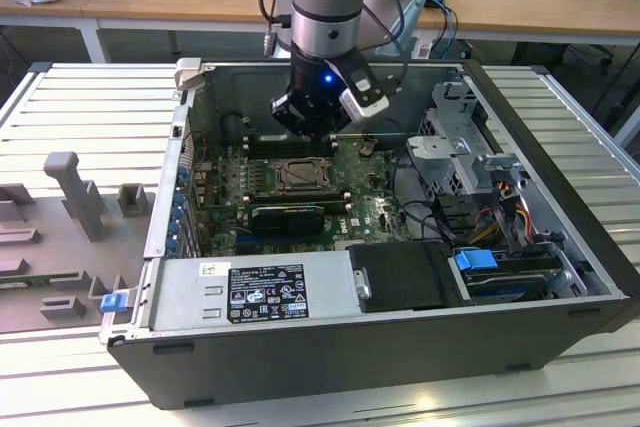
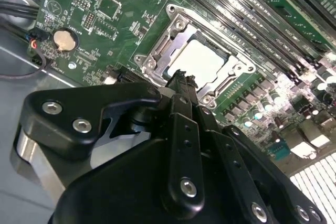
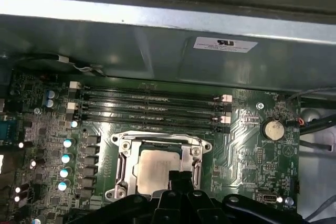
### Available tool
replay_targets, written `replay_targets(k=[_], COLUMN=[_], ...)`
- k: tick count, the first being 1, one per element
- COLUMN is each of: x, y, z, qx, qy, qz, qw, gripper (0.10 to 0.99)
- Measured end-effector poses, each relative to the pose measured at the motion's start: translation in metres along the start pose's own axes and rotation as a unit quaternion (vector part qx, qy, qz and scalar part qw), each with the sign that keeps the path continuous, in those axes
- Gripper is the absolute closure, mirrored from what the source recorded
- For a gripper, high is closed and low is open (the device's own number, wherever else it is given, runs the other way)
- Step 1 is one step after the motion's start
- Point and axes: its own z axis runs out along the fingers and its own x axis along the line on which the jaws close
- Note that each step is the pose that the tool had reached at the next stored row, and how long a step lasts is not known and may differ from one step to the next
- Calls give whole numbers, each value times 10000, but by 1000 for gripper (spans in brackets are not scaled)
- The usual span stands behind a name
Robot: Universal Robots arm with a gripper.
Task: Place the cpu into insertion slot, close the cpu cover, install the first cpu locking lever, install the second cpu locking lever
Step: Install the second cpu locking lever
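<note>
One chip is what matters: the cpu [image 3: 157, 174] lies flat inside the insertion slot [image 3: 123, 167] at the lower middle of the first wrist view, its pale top showing through the square window of the cpu cover [image 2: 157, 51], which seems to be down around it. My gripper [image 2: 181, 80] hangs just above the near edge of the socket; my fingers look drawn together into a narrow tip, with nothing between them that I can make out.

The risk, as I judge it, is pressing down off-centre. If my tip lands on the chip's lid or the frame edge rather than a lever, it could tilt the chip or stress the contacts beneath. Whether the locking levers are latched I cannot tell.

As for containers, the computer case [image 1: 380, 357] lies open in the centre of the exterior view, holding the green board [image 1: 365, 202], the long memory slots [image 3: 149, 111] above the socket, a drive cage [image 1: 460, 127] at the right, and cables [image 1: 495, 217] nearby.
</note>
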Motion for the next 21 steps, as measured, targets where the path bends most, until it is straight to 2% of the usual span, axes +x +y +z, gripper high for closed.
replay_targets(k=[1, 2, 7, 14, 21], x=[0, -1, 7, 20, 31], y=[3, -2, -57, -197, -240], z=[-40, -47, -50, -55, -72], qx=[0, -1, 0, 0, 0], qy=[0, 0, 1, 1, 1], qz=[0, -1, 0, 0, 0], qw=[10000, 10000, 10000, 10000, 10000], gripper=[980, 980, 980, 980, 980])
